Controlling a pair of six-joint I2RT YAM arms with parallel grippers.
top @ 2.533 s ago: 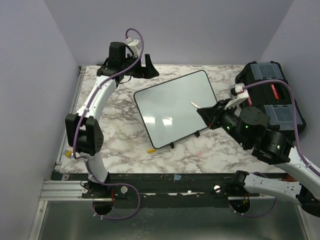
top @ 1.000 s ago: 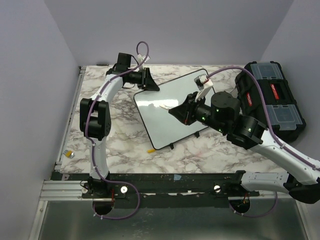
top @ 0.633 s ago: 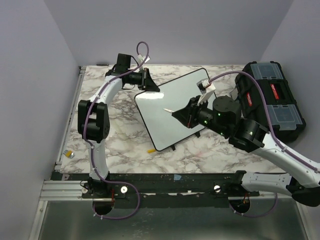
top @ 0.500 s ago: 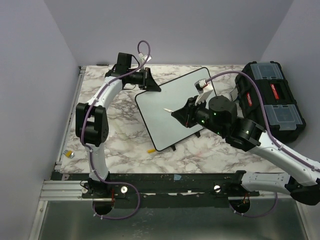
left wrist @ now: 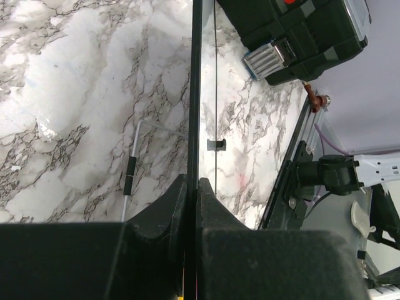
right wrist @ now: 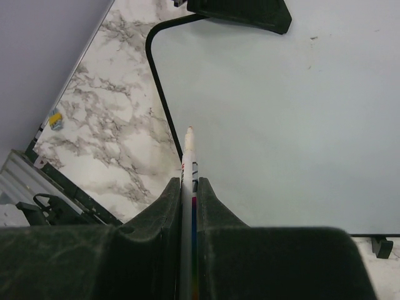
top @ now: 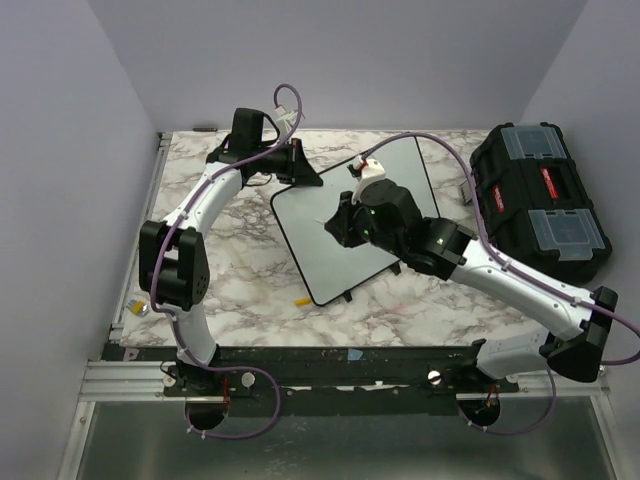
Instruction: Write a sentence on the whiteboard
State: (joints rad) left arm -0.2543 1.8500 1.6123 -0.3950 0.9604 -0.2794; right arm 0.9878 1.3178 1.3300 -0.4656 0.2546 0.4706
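Note:
The whiteboard (top: 375, 200) lies tilted on the marble table, its glossy face (right wrist: 294, 106) blank; the sentence is out of view. My left gripper (top: 303, 175) is shut on the board's far left corner, and the left wrist view shows the black rim (left wrist: 195, 94) edge-on between the closed fingers of that gripper (left wrist: 192, 181). My right gripper (top: 338, 222) hovers over the board's left part, shut on a white marker (right wrist: 189, 153). The marker's tip points at the left rim near the corner.
A black toolbox (top: 540, 200) sits at the right edge of the table. A small yellow cap (top: 300, 299) lies just in front of the board. Another small yellow item (top: 140, 308) rests by the left rail. Lilac walls close in on three sides.
The left gripper has closed on the board's far corner. The right arm has swung left across the board with the marker, from its middle to its left part.

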